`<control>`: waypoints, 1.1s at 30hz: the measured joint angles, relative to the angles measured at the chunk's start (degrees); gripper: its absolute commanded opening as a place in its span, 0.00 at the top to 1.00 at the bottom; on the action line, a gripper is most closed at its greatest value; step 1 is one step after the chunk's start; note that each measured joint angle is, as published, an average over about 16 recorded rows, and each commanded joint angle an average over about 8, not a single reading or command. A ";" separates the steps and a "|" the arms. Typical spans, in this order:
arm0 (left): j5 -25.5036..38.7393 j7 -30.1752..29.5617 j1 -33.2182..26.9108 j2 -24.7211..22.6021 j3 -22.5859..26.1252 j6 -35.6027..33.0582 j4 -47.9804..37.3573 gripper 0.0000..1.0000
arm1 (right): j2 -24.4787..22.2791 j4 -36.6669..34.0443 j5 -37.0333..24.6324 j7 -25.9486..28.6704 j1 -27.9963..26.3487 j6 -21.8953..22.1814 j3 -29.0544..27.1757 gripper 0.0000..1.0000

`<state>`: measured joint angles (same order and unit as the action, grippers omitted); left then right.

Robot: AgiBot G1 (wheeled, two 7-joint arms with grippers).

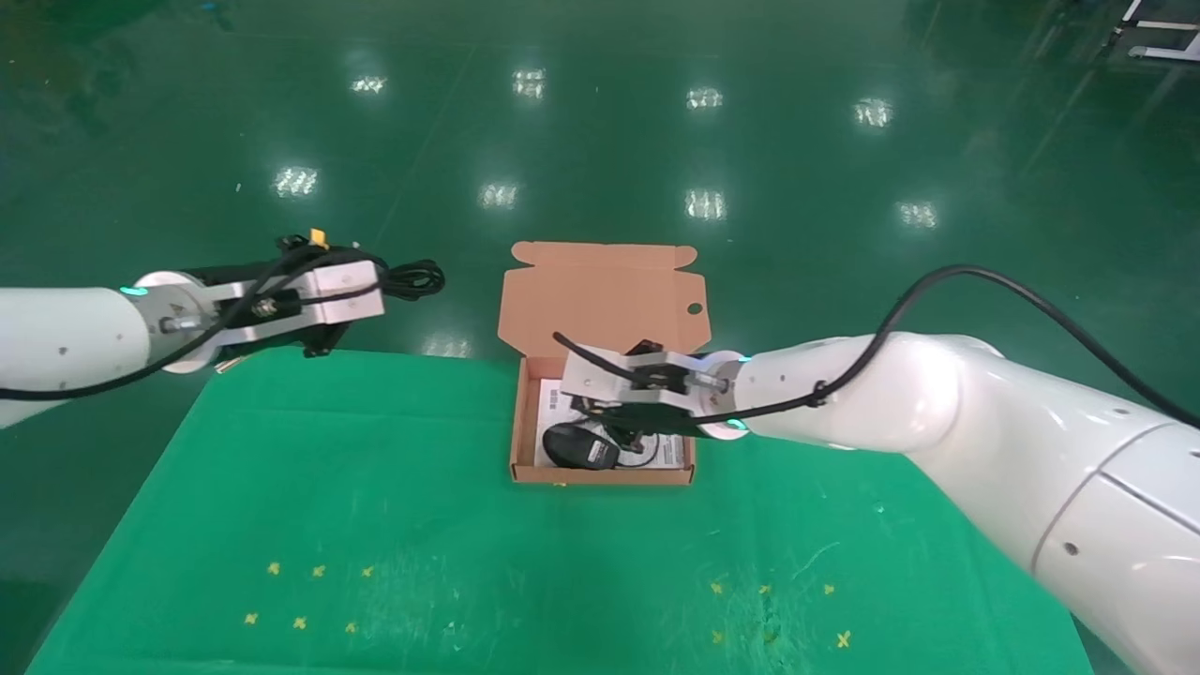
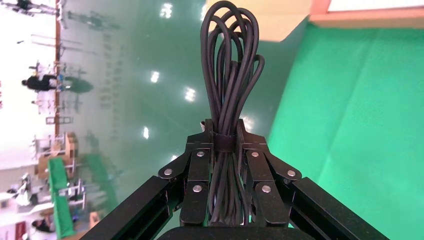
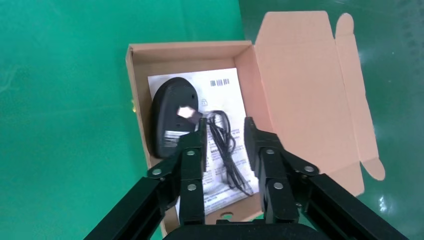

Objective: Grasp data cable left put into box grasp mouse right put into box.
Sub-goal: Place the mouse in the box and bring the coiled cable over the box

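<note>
My left gripper point(image 1: 367, 281) hangs in the air beyond the table's back left corner, shut on the data cable point(image 1: 414, 279). In the left wrist view the looped black bundle of the data cable point(image 2: 229, 70) sticks out past the left gripper point(image 2: 223, 131). The box point(image 1: 524, 412) lies open at the table's back middle, lid flap folded back. The mouse point(image 1: 579, 446) lies inside it on the white sheet, underside up. My right gripper point(image 1: 626, 429) hovers open just above the box. In the right wrist view the mouse point(image 3: 171, 117) and its cord point(image 3: 224, 150) lie below the right gripper point(image 3: 225, 129), held by nothing.
The green cloth table point(image 1: 375, 525) spreads toward me with small yellow cross marks point(image 1: 309, 595) near its front. Its back edge runs just behind the box, with shiny green floor point(image 1: 600, 122) beyond. The box lid point(image 3: 300, 90) stands open on the far side.
</note>
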<state>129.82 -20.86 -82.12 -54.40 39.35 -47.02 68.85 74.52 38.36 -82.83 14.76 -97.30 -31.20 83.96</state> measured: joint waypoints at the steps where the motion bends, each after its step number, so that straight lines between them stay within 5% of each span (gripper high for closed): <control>1: -0.19 0.13 0.26 -0.25 0.11 0.17 -0.06 1.00 | -0.47 0.36 -0.15 0.20 -0.12 0.08 0.06 0.00; 18: -3.34 5.92 4.91 -8.84 2.83 8.70 -5.91 1.00 | -14.57 12.09 -6.09 7.65 -4.30 0.31 2.22 0.00; 33: -9.01 17.47 4.67 -21.42 8.39 20.70 -22.56 1.00 | -30.27 31.49 -18.72 23.48 -9.24 -2.90 4.90 0.00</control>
<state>120.81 -3.39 -77.46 -75.82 47.74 -26.31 46.30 44.25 69.86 -101.55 38.24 -106.53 -34.10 88.85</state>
